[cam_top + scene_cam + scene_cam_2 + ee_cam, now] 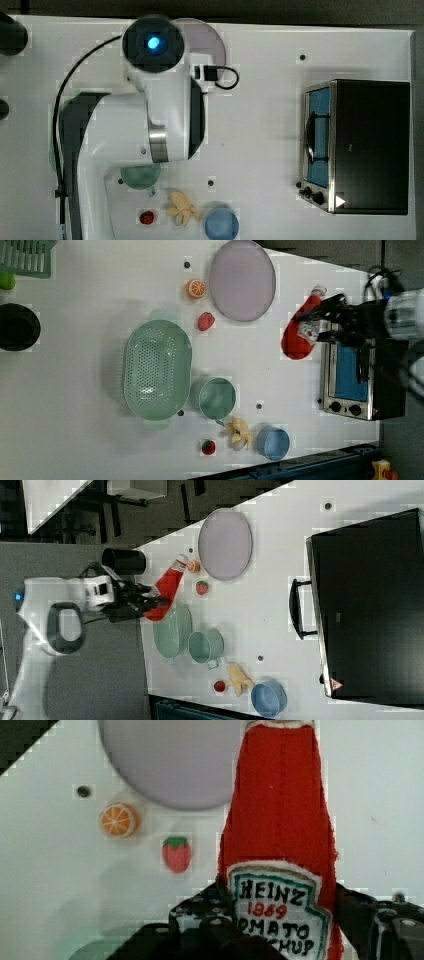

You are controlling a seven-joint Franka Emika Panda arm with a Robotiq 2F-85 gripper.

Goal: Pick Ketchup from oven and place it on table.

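Up close, the gripper [280,930] has its black fingers [200,925] clamped on the labelled body of the ketchup [280,820], carried above the table [75,405] near the lilac plate [242,280].

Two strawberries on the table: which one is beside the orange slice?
The strawberry next to the lilac plate and orange slice. The other strawberry lies by the banana.

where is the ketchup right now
The ketchup is held in the hand, above the table, between the lilac plate and the oven in the left view.
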